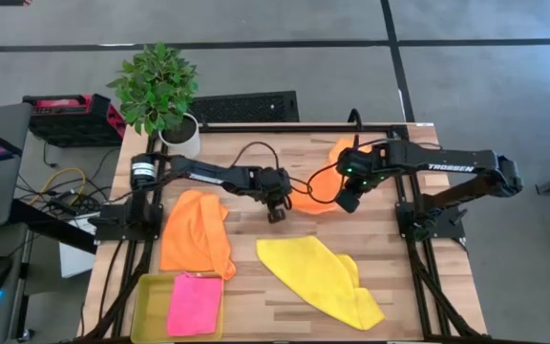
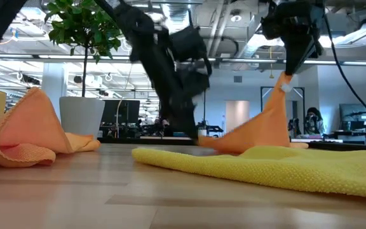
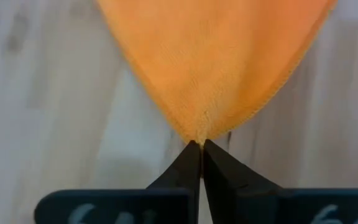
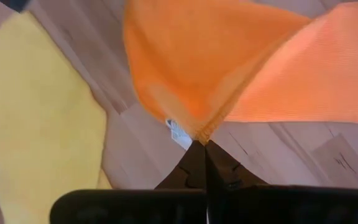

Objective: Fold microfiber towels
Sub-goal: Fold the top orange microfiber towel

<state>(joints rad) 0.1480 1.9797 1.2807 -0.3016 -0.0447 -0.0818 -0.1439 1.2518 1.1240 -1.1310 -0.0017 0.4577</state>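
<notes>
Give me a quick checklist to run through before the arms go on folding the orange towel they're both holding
1. Left gripper shut on a corner of the orange towel: ok.
2. Right gripper shut on another corner of that towel, lifted above the table: ok.
3. Towel hangs between the two grips with part resting on the table: ok in the low view.
4. How firmly each pinch grips the cloth: cannot tell.
5. Yellow towel lies close in front of the held towel: not ok if the fold lands there.
6. Second orange towel and pink towel in the tray lie apart from the work: ok.
</notes>
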